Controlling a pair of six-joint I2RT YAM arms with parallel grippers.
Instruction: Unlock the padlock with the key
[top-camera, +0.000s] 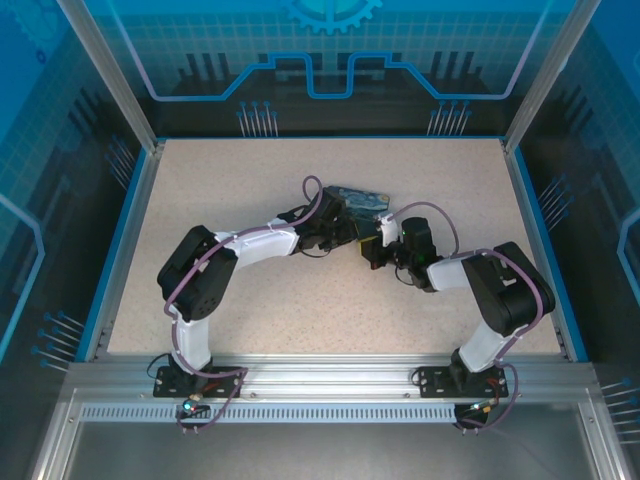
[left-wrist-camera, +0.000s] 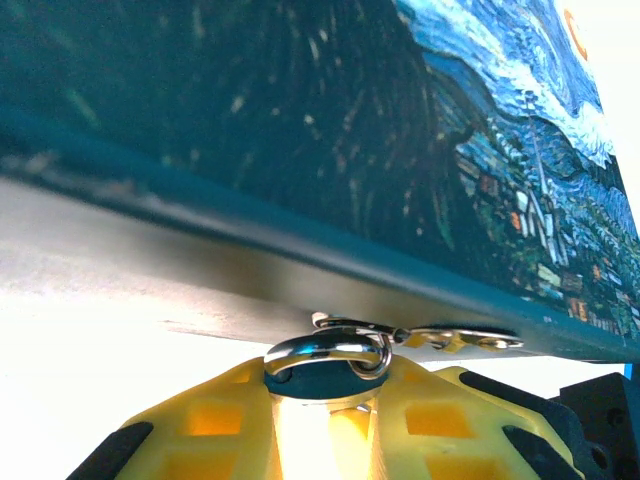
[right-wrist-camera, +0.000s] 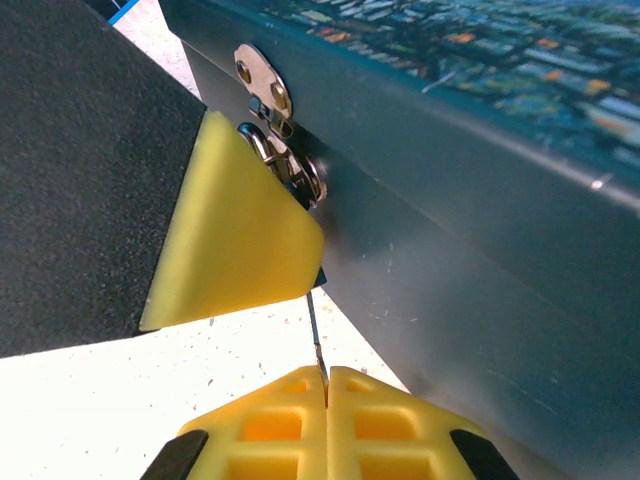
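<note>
1 blue-and-yellow swirl-painted box (top-camera: 358, 199), just beyond both tools. 1 tiny silvery metal padlock (left-wrist-camera: 322, 360), clamped in the left tool (left-wrist-camera: 325, 388). 1 thin dark grey metal key (right-wrist-camera: 314, 335), pinched at the tip of the right tool (right-wrist-camera: 327, 378). 2 yellow-fingered tools total. 1 speckled beige counter (top-camera: 250, 180) under them.

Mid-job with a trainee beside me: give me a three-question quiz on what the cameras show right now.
1. True or false: the right gripper is shut on the key.
2. Which holds the padlock? A) the left gripper B) the right gripper C) neither
3. Fill in: the padlock's shackle hangs from a metal hasp on the painted ___.
Answers: 1 true; 2 A; 3 box.
</note>
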